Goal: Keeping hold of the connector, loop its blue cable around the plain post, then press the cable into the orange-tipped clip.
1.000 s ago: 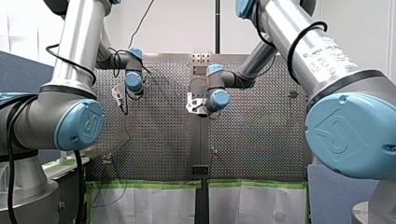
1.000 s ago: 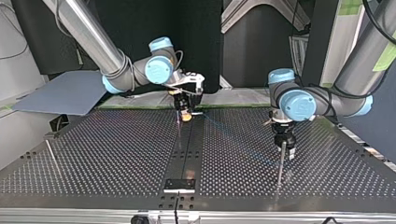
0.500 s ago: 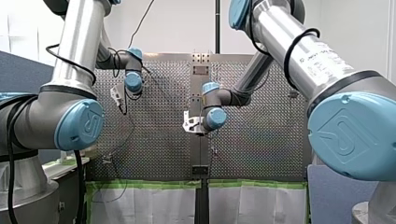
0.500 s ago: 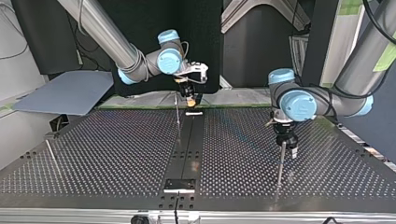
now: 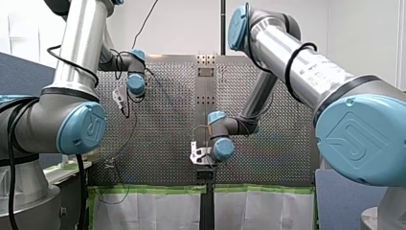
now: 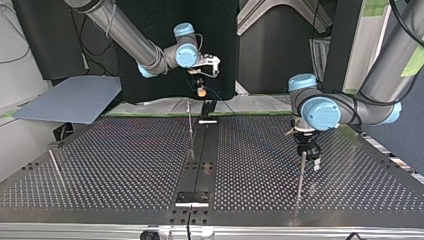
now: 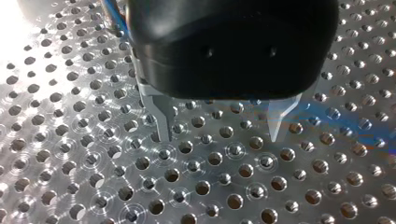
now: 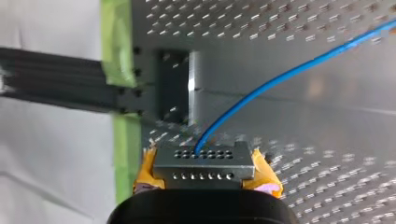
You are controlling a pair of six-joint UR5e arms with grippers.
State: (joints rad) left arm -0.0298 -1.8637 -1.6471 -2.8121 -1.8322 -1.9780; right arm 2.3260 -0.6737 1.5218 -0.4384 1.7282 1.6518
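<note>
My right gripper has yellow pads and is shut on a grey connector. A blue cable runs from the connector out over the perforated table. In the top view my right gripper hangs above the table's far edge, behind a thin upright post. In the front view my right gripper is low, at the near edge. My left gripper stands open over bare holes with nothing between its metal fingers. It sits at the top of a second post. I cannot tell whether it touches that post.
The perforated table has a dark centre strip. Green tape and a black bracket mark the edge under the connector. A post stands at the top view's left, beyond it a grey board.
My right gripper has carried the connector from mid-table, in the front view down to the near edge, rising as it went. My left gripper has barely moved.
</note>
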